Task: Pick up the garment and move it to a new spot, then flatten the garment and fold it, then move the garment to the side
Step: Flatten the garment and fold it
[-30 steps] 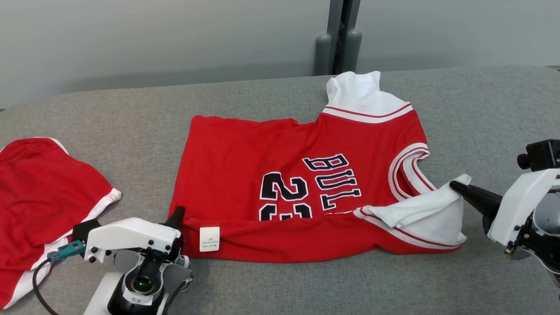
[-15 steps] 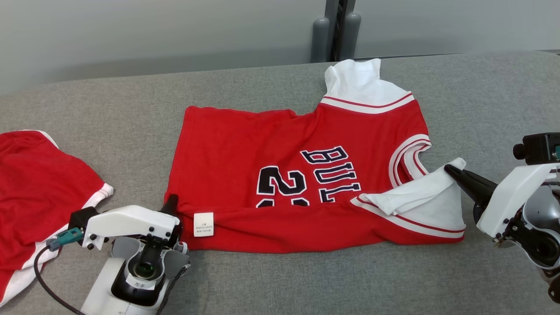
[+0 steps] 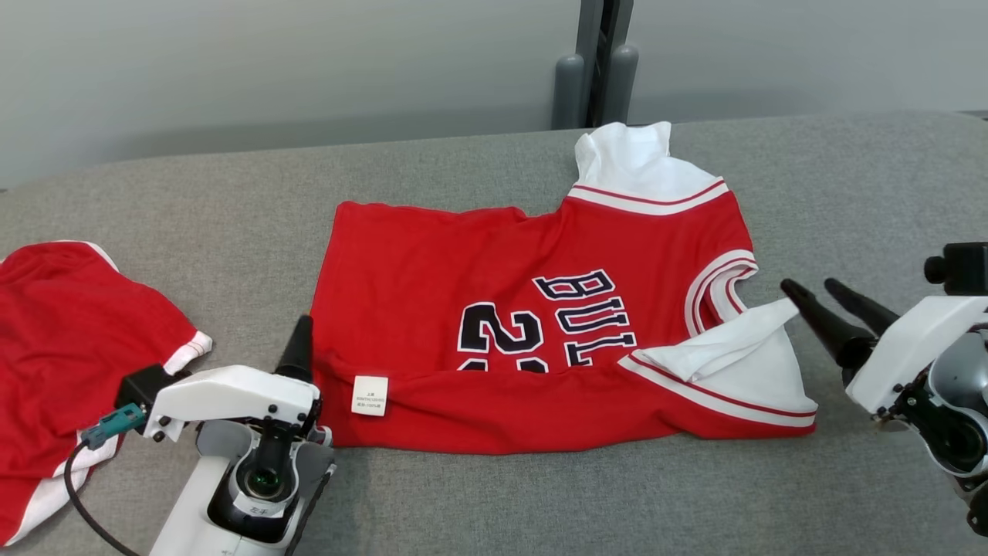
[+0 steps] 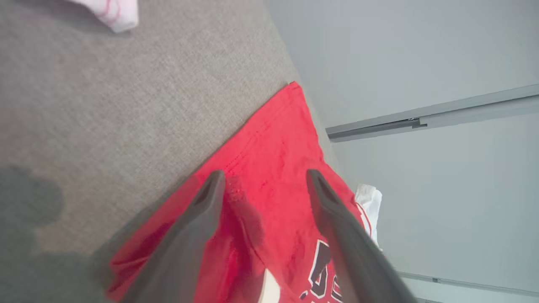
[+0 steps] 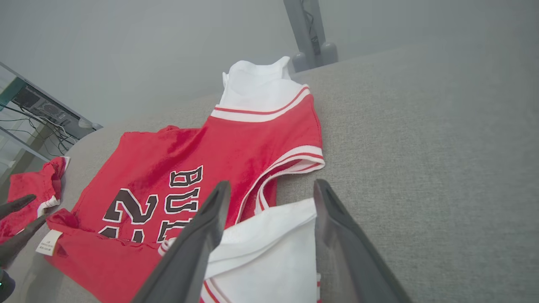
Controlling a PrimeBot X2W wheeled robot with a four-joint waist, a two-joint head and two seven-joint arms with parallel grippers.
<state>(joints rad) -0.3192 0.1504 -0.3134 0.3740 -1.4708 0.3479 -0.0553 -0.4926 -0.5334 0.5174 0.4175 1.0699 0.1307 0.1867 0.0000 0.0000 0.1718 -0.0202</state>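
The left fingers and right fingers now stand open and have let go of the red cloth jersey; this fold looks done.

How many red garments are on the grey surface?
2. The jersey lies in the middle, near edge folded over; the other garment lies at the left, partly cut off. More could lie out of view.

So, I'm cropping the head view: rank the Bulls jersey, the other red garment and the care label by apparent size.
1. Bulls jersey
2. other red garment, cut off at the edge
3. care label
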